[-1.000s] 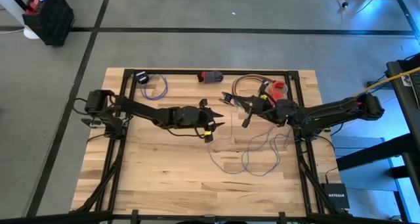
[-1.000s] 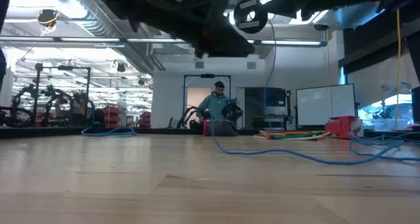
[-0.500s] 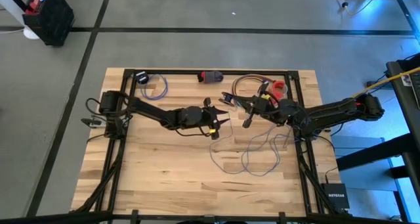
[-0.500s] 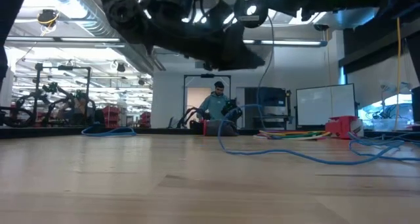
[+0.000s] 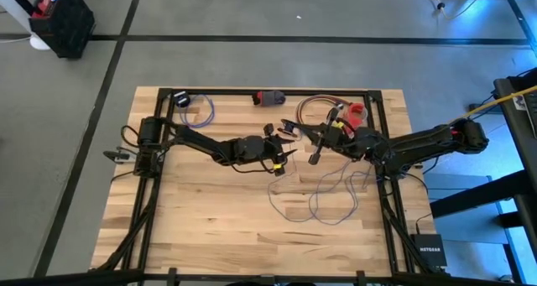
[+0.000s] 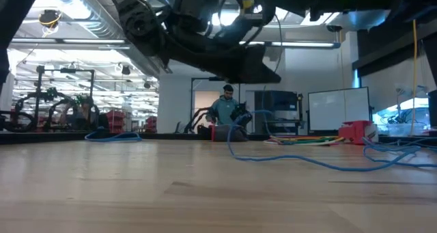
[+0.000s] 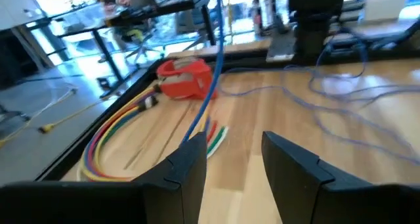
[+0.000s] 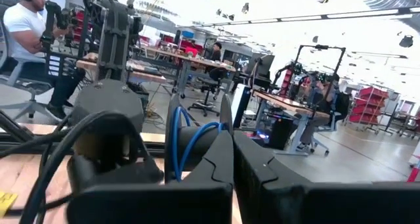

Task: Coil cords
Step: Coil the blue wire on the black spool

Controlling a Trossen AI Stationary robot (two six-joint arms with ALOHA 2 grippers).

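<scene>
The cord, thin and bluish, lies in loose loops (image 5: 323, 198) on the right half of the table. One strand (image 7: 213, 73) rises from the wood and passes close by one fingertip of my left gripper (image 7: 230, 161). I cannot tell whether it touches. That gripper (image 5: 284, 148) is open near the table's middle, well above the wood, with nothing between its fingers. My right gripper (image 5: 294, 127) is shut just beyond it, higher up. Bluish strands (image 8: 180, 142) curl out beside its fingers (image 8: 216, 165). My right gripper is shut on the cord, but its own fingers hide the place of contact. Strands (image 8: 177, 129) loop out beside one finger. From there the cord hangs slack, and the rest of it lies on the table (image 6: 307, 161).
A red object (image 5: 357, 114) and a bundle of coloured cables (image 5: 312, 106) lie at the far right. A small dark item (image 5: 268, 96) and a black puck with a short cord (image 5: 183, 101) sit along the far edge. A person shows in the room beyond (image 6: 227, 110).
My left gripper has moved toward the table's right edge and down, closing in on my right gripper and the hanging strand. Its fingers have stayed open.
</scene>
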